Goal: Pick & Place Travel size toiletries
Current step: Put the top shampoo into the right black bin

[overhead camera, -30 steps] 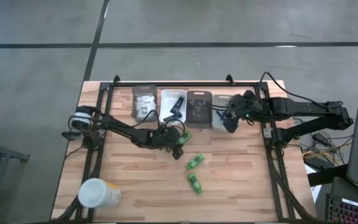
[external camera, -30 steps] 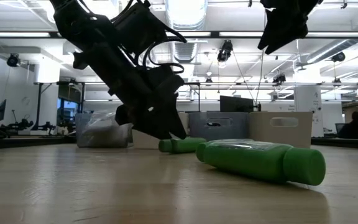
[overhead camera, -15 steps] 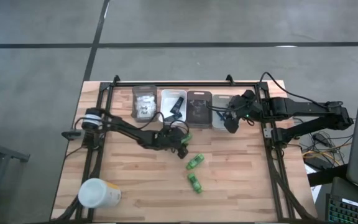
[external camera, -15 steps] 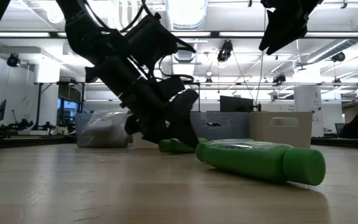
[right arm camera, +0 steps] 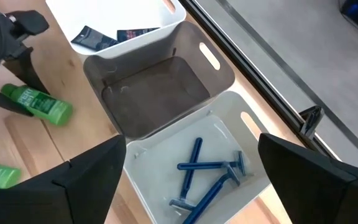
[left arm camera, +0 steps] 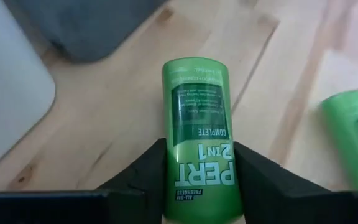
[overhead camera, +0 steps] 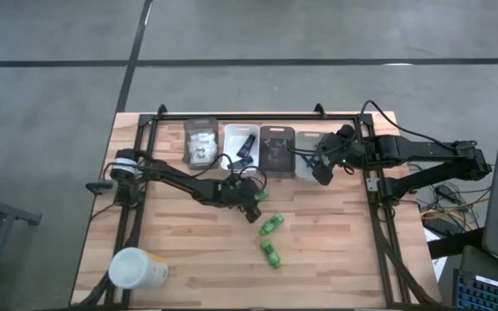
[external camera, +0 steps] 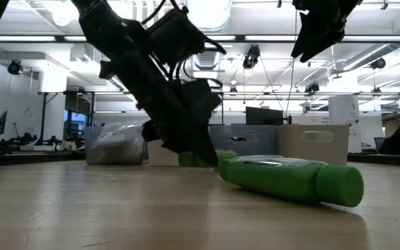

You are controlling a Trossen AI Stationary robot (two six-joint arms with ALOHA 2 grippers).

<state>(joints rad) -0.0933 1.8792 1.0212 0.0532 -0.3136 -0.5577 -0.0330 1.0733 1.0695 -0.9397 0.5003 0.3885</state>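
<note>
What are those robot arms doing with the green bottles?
The left gripper is down on the table, its fingers on either side of one green bottle. Two more green bottles lie loose nearby. The right gripper hangs open over the bin of blue razors.

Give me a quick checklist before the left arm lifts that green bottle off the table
1. Green bottle sits between the left gripper fingers: ok.
2. Fingers closed firmly on it: ok; they flank its sides.
3. Bottle lying flat on the table: ok.
4. Second green bottle and third green bottle lie apart from the grasp: ok.
5. Right gripper out of the way, open above the razor bin: ok.
6. Dark grey bin empty: ok.
</note>
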